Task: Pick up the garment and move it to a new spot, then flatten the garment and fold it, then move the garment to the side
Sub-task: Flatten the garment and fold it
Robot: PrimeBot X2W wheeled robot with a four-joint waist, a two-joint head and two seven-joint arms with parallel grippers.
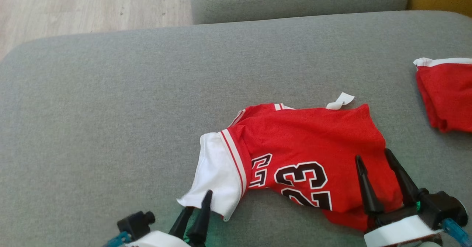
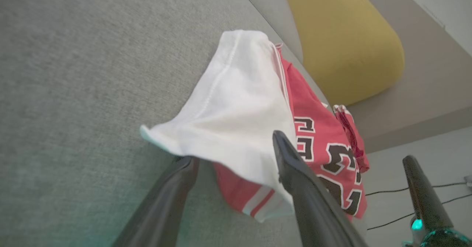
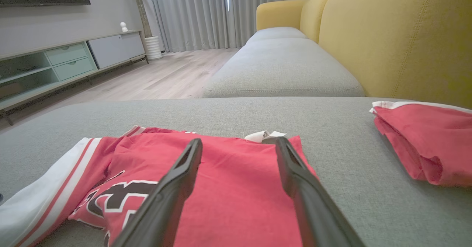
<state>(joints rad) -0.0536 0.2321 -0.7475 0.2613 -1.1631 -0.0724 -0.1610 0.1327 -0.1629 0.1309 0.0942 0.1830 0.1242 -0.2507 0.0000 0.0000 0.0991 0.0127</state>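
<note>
While the jersey [image 1: 313,140] lies on the cushion [image 1: 110,110], the left gripper [image 1: 199,201], jaws apart, straddles its white hem [image 1: 217,166]; the right gripper [image 1: 372,155], jaws apart, stands over its red corner.

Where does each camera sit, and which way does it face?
Head view: on the head, looking down at the red jersey on the grey cushion; left gripper and right gripper at the bottom.
Left wrist view: on the left wrist, facing the jersey's white band past its own open fingers; one right gripper finger at right.
Right wrist view: on the right wrist, low over the jersey, facing the yellow sofa back; own open fingers.
Shared: head and right wrist views both show a second red garment.
</note>
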